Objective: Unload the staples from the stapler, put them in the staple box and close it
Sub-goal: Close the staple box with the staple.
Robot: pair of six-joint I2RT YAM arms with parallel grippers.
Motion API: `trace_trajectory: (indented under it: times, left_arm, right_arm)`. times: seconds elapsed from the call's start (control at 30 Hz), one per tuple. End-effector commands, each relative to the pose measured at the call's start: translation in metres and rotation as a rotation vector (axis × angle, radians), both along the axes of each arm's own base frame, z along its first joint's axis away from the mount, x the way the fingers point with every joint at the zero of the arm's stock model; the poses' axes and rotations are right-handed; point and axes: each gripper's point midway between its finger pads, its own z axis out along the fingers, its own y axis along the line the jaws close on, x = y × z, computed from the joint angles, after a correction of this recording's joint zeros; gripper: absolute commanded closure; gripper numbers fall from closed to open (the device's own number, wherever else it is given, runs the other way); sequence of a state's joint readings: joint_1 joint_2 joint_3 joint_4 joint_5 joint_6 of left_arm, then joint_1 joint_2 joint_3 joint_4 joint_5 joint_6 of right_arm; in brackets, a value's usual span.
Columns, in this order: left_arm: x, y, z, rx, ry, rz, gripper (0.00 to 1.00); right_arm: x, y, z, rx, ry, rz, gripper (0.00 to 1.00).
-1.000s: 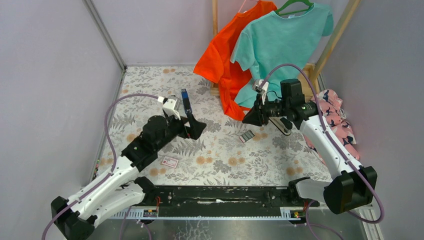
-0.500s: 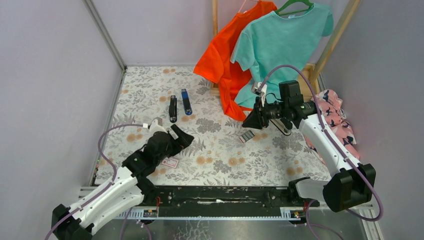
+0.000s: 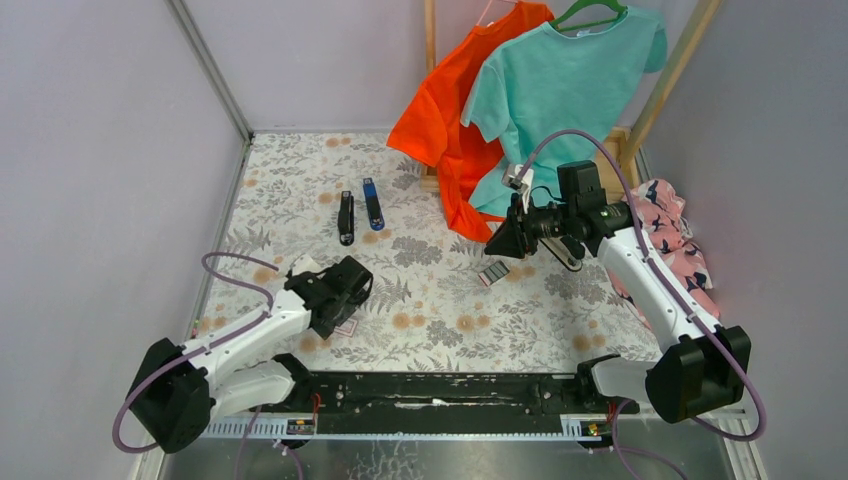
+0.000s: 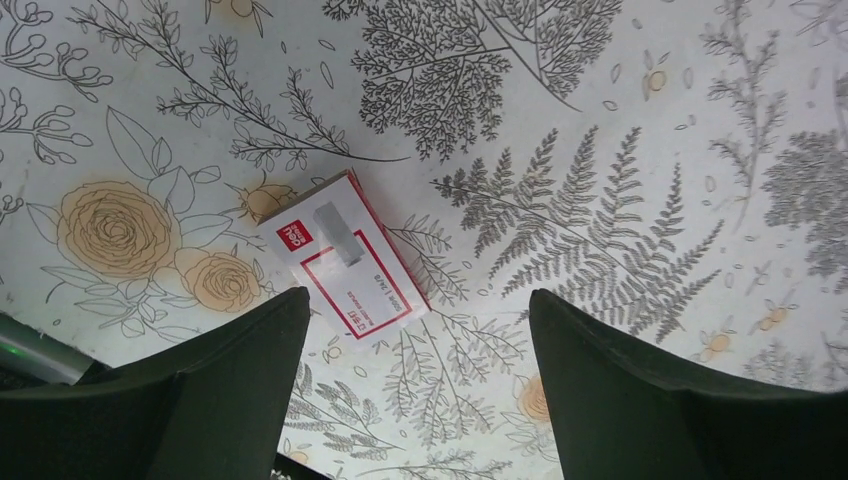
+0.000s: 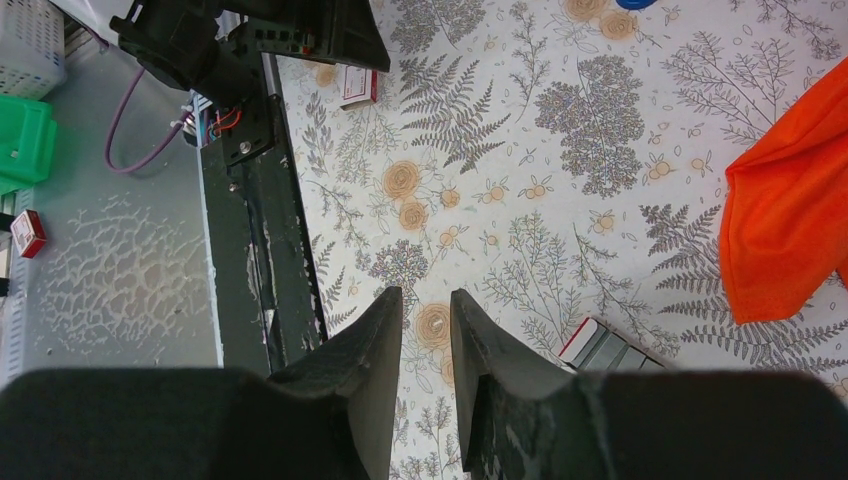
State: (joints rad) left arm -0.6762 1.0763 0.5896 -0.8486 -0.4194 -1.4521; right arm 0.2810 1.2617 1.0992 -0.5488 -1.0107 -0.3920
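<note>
Two arms were in view over the floral tablecloth (image 3: 440,310).

Left gripper (image 3: 348,281) sat low near the front left of the table. Its jaws were spread wide with nothing between them. Its wrist view showed the small red-and-white box (image 4: 345,262) lying flat on the cloth, just beyond the two dark fingers (image 4: 230,380) and not touching them.

Right gripper (image 3: 492,243) hung above the cloth toward the right. Its jaws were parted by only a narrow slit and held nothing; bare cloth showed through the gap in its own wrist view.

Stapler (image 3: 346,217) lay flat on the far left part of the cloth, long axis running away from the arms. It was well apart from both grippers. Blue-and-black bar (image 3: 373,203) lay just to its right, roughly parallel and not touching.

Small red-edged box (image 3: 493,272) with grey ridged contents lay on the cloth near the right gripper.

Staples: none could be made out with confidence. A grey patch on the red-and-white box was too small to identify.

Orange shirt (image 3: 440,110) and teal shirt (image 3: 565,80) hung at the back.
</note>
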Motion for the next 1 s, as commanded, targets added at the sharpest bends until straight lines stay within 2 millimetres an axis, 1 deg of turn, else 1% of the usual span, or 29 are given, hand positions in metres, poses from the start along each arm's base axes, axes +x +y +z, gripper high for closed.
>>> trace_trajectory:
  times: [0.0, 0.13, 0.27, 0.37, 0.53, 0.7, 0.77, 0.83, 0.97]
  left_arm:
    - [-0.005, 0.018, 0.012, 0.058, -0.021, 0.078, 0.11]
    - [-0.015, 0.017, -0.003, -0.006, -0.016, 0.132, 0.09]
    - [-0.016, 0.017, -0.006, -0.027, -0.025, 0.167, 0.04]
    - [-0.013, 0.015, -0.01, -0.039, -0.032, 0.184, 0.04]
    - [-0.006, 0.006, -0.018, -0.054, -0.005, 0.183, 0.06]
    - [-0.005, -0.001, -0.028, -0.051, 0.049, 0.182, 0.09]
    - [0.0, -0.006, -0.032, -0.065, 0.056, 0.173, 0.11]
    - [0.005, -0.008, -0.033, -0.073, 0.06, 0.174, 0.14]
    - [0.012, -0.007, -0.032, -0.045, 0.094, 0.174, 0.19]
  right_arm:
    - [0.006, 0.001, 0.007, 0.004, -0.022, -0.002, 0.68]
    - [0.007, 0.001, 0.006, -0.002, -0.024, -0.003, 0.68]
    - [0.007, 0.001, 0.005, -0.003, -0.023, -0.002, 0.68]
    - [0.007, 0.0, 0.005, -0.005, -0.026, -0.003, 0.68]
    - [0.007, -0.001, 0.005, -0.011, -0.036, -0.009, 0.68]
    - [0.007, -0.001, 0.007, -0.009, -0.041, -0.009, 0.68]
    - [0.007, -0.001, 0.007, -0.01, -0.041, -0.01, 0.68]
    - [0.007, -0.001, 0.007, -0.011, -0.045, -0.011, 0.68]
    - [0.007, -0.002, 0.009, -0.013, -0.054, -0.013, 0.68]
